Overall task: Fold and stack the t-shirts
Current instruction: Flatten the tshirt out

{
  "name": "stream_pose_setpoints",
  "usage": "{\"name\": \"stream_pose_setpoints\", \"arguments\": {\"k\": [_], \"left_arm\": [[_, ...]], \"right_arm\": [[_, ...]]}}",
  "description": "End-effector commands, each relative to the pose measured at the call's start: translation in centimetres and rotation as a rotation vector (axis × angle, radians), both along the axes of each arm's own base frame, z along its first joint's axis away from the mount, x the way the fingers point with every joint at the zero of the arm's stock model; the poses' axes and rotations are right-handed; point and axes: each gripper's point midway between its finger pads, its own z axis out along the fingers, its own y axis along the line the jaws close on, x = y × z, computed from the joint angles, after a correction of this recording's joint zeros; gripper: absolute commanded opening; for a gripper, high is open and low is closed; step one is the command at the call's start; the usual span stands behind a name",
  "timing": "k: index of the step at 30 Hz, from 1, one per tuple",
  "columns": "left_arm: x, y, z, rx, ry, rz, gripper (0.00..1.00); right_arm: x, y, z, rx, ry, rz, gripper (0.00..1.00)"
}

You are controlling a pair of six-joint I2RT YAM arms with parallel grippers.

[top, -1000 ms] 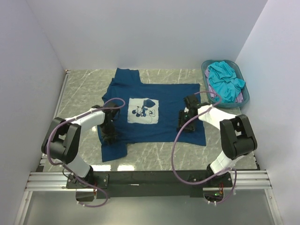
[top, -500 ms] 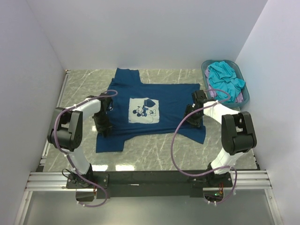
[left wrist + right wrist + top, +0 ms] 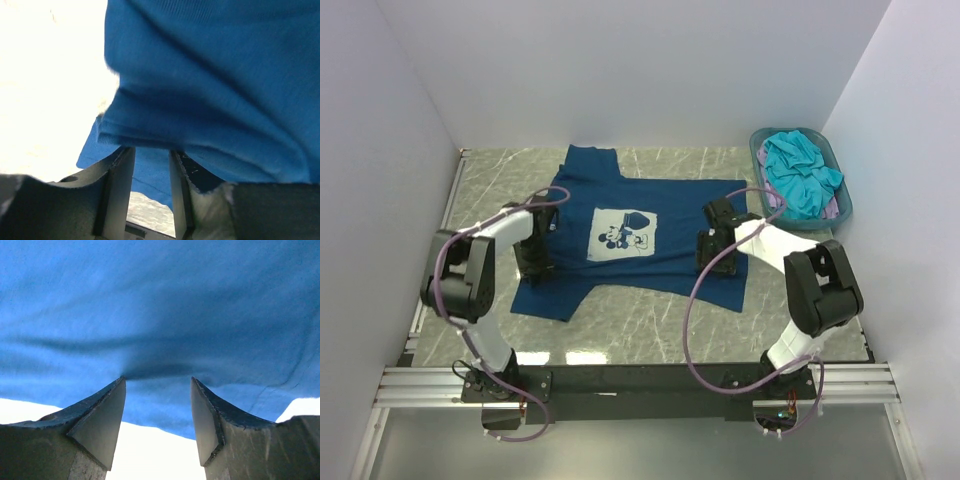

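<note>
The dark navy t-shirt (image 3: 630, 225) lies spread on the table, its white chest print (image 3: 624, 238) facing up and its near edge rumpled. My left gripper (image 3: 534, 262) is at the shirt's left side. In the left wrist view (image 3: 152, 150) its jaws stand a narrow gap apart and a folded hem (image 3: 150, 135) drapes over the tips. My right gripper (image 3: 712, 252) is on the shirt's right side. In the right wrist view (image 3: 157, 382) its jaws are wide apart with navy cloth (image 3: 160, 315) just beyond them. The turquoise t-shirt (image 3: 798, 170) and the lilac one (image 3: 833, 209) lie in the basket.
The teal plastic basket (image 3: 840, 160) stands at the far right corner against the white wall. Bare marble table (image 3: 650, 325) shows in front of the shirt. White walls close in the left, back and right sides.
Both grippers moved away from the near edge and up the shirt's sides. The right gripper then slid back left. The shirt's lower part bunched inward and away from the near edge.
</note>
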Motion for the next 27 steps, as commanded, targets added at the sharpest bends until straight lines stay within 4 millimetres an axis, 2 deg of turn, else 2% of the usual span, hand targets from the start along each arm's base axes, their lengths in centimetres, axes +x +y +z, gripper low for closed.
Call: {"name": "stream_pose_setpoints", "arguments": {"k": [1,4,7,11,12,14,16,17,18,20,22,23,25,27], "left_arm": [[-2.5,-0.6,-0.4,-0.065,-0.007,0.017,0.4],[-2.9,-2.2,2.4,-0.149,-0.092,0.016,0.42],[-3.3,-2.1,4.3,-0.159,-0.15,0.021,0.48],[-2.0,-3.0,6.5,-0.22,-0.248,0.044,0.53],[-1.2,-3.5,7.2,-0.245,-0.298,0.059,0.54],[0.0,-3.4,8.5,-0.247,-0.373,0.086,0.56],[1.4,-3.2,10.6,-0.249,-0.481,0.117,0.58],[1.9,-3.1,11.5,-0.245,-0.516,0.126,0.61],[2.3,-2.6,12.7,-0.228,-0.567,0.144,0.62],[3.1,-2.0,14.9,-0.215,-0.654,0.158,0.68],[3.6,-0.9,16.1,-0.17,-0.724,0.189,0.71],[3.5,-0.6,17.0,-0.166,-0.765,0.194,0.78],[3.6,0.1,17.4,-0.14,-0.812,0.201,0.86],[3.4,0.5,18.0,-0.13,-0.859,0.193,0.93]], "right_arm": [[-1.5,0.9,1.6,-0.033,-0.03,0.063,0.62],[-2.4,2.0,2.5,-0.052,-0.064,0.126,0.61],[-3.0,3.8,3.9,-0.049,-0.1,0.194,0.61],[-2.8,8.2,6.3,0.055,-0.183,0.3,0.61],[-2.4,9.8,7.3,0.074,-0.212,0.333,0.6],[-2.4,12.3,7.9,0.119,-0.22,0.386,0.59],[-1.6,15.7,9.8,0.179,-0.283,0.44,0.56],[-1.6,16.9,9.5,0.191,-0.278,0.465,0.55],[-1.5,19.1,10.7,0.22,-0.311,0.507,0.55],[-1.1,22.2,11.6,0.251,-0.343,0.569,0.54],[-1.9,24.9,11.7,0.263,-0.363,0.641,0.54],[-1.6,26.4,11.7,0.26,-0.375,0.678,0.54],[-2.3,28.5,11.4,0.247,-0.385,0.733,0.54],[-1.9,30.3,10.8,0.233,-0.39,0.775,0.54]]}}
